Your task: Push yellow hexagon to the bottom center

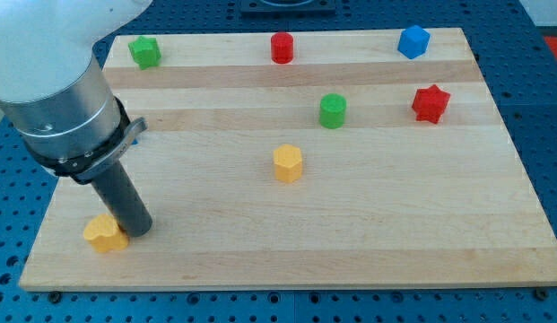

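The yellow hexagon [288, 163] stands near the middle of the wooden board [368, 233]. My tip [139, 231] rests at the board's lower left, far to the left of and below the hexagon. It touches the right side of a second yellow block [106, 233], whose shape I cannot make out; the rod hides part of it.
A green block [145, 51] sits at the top left, a red cylinder [282, 47] at the top centre, a blue block [413, 41] at the top right. A green cylinder [333, 110] and a red star [430, 103] lie right of centre.
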You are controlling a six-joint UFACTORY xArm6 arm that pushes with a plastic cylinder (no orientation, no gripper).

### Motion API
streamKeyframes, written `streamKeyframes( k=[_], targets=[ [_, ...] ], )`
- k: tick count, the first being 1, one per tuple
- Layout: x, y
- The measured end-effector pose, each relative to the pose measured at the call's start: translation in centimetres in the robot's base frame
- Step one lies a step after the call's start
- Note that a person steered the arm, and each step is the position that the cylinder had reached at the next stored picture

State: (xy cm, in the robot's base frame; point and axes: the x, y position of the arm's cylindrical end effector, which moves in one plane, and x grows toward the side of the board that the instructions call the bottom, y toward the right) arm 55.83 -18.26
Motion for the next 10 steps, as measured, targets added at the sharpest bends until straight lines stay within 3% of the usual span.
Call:
streamKeyframes(
  k=[1,2,4,5,6,7,8,9,10],
  targets=[
    [0.0,-0.3],
    [-2.6,1.2],
    [-12.9,4.2],
    [-15.2,11.9],
    [-13.5,17.7],
    [-7.1,18.1],
    [-4.3,18.2],
    [-5.2,19.2],
    [-2.8,19.2]
  ],
)
